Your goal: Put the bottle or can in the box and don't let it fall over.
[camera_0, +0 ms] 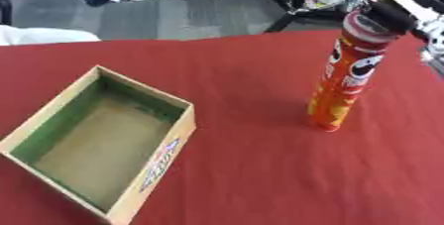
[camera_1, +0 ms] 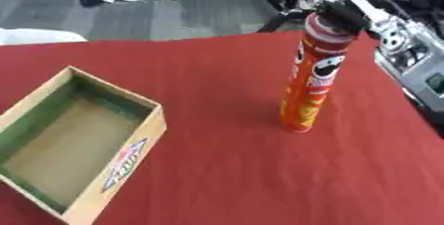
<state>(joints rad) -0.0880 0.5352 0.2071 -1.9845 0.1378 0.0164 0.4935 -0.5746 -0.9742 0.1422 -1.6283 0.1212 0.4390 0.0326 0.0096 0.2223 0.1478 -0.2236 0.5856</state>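
Orange-red chip can — tall, upright, mascot face | right hand grasping its top

- The open cardboard box sits on the red-clothed counter, at its left.
- The tall orange crisps can stands well right of it, seemingly leaning slightly.
- The right hand is at the can's top.

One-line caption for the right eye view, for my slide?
Right hand grips the top of an upright chip can on the red table; empty box waits left.
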